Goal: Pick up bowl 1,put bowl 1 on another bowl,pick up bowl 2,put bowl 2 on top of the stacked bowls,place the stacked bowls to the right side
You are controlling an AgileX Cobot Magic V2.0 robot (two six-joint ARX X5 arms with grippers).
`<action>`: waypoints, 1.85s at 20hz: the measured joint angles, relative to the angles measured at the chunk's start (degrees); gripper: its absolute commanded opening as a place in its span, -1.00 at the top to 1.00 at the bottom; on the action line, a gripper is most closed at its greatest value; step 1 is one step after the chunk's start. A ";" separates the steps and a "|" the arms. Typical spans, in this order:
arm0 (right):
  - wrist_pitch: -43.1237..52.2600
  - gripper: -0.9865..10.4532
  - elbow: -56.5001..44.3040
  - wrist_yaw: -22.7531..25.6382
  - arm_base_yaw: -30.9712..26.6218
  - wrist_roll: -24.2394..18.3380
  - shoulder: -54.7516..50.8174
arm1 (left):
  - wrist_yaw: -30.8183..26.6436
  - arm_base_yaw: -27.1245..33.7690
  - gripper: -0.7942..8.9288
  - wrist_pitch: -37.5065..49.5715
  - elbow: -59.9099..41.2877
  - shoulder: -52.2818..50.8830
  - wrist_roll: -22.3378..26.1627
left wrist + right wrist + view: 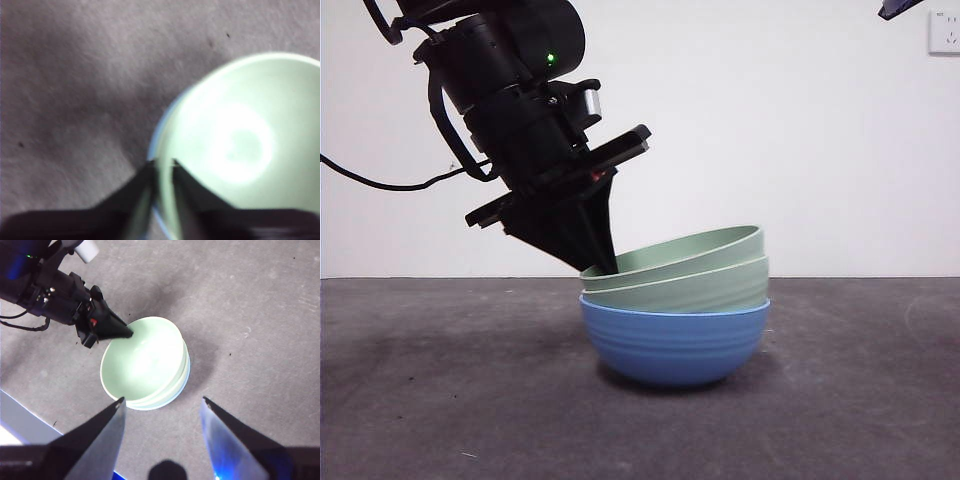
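The table is covered in dark grey felt. At its centre stands the blue bowl, faintly ribbed, with two pale green bowls nested inside; the top green bowl is tilted, its rim pinched by the left gripper. The blue bowl is mostly hidden in both wrist views. The right gripper is held half open above.

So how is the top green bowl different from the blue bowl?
The top green bowl is pale green and smooth; the blue bowl is blue with faint ribs. The green one sits tilted, its rim pinched by the left gripper; the blue one sits level on the table. Both are round and similar in size.
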 measured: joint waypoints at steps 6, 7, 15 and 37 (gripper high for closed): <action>-1.90 0.24 0.00 0.00 0.00 1.07 0.00 | 0.31 -0.31 0.11 -6.86 5.01 0.00 0.02; -1.95 0.10 0.00 0.00 0.00 1.42 0.00 | 0.31 -0.31 0.11 -9.14 6.78 0.00 0.07; 1.33 0.04 0.00 0.00 -0.04 5.46 8.87 | -0.02 -0.31 0.11 -31.08 25.86 -2.99 5.66; 12.98 0.24 0.00 -9.22 -5.31 10.91 39.82 | -5.92 -0.31 0.12 -42.56 32.98 -27.23 8.70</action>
